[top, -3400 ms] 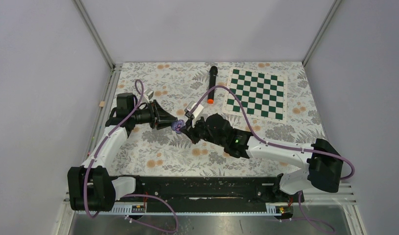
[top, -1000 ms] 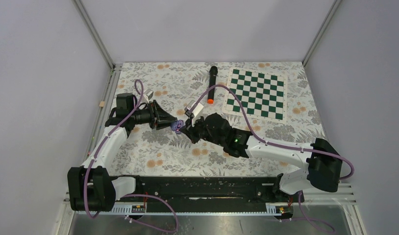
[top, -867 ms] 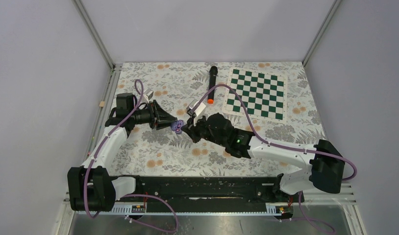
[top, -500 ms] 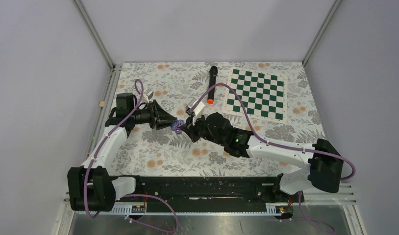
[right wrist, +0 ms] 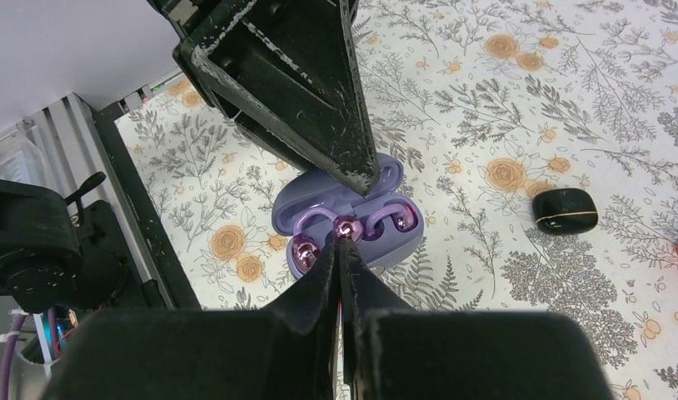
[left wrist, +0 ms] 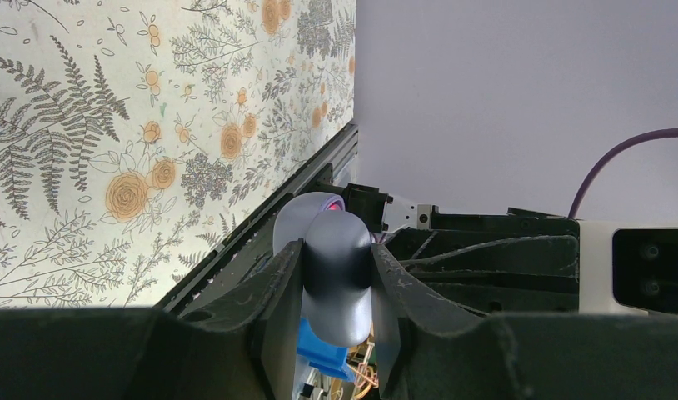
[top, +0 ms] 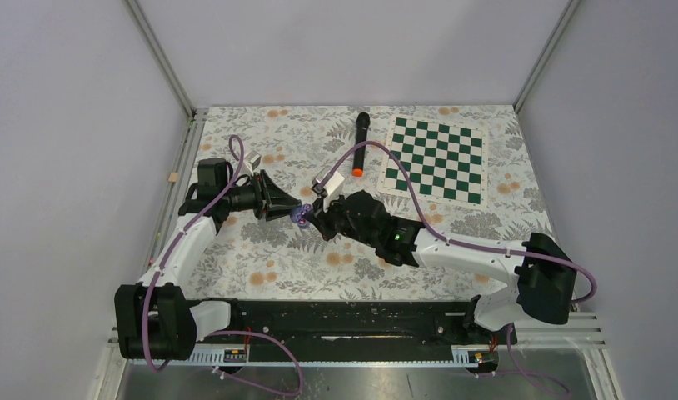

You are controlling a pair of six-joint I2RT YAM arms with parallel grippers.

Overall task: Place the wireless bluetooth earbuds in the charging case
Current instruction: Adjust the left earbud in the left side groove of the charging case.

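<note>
Your left gripper (top: 296,212) has its fingers (left wrist: 279,321) clamped on the charging case (right wrist: 287,221), one finger on each flank, case squeezed between them. The lid is open. The case is held up clear of the floral table cover (top: 261,258).

Your right gripper (right wrist: 342,246) has its fingers pressed together, empty, pushing against a pale purple earbud (right wrist: 346,227) right at the tips. That earbud is down in the middle of the open case. Two more shiny purple ends sit in the case, one (right wrist: 302,247) just left of your right fingertips and one (right wrist: 402,218) just right of them, joined by purple loops (whether these are separate buds or parts of one piece, can't tell).

In the right wrist view one left finger (right wrist: 311,100) comes in from above, its tip touching the far rim of the case, just beyond your right fingertips. Tight spot: both grippers meet at the case, nearly tip to tip.

Right of your right fingers, well apart from the case, a small black oval object (right wrist: 566,210) lies on the cloth. Beyond the right fingers lies the microphone (top: 361,143), with the chessboard (top: 436,158) beside it. Left of the case runs the table's metal edge rail (right wrist: 127,187). Bare cloth lies on the near side of both grippers.
</note>
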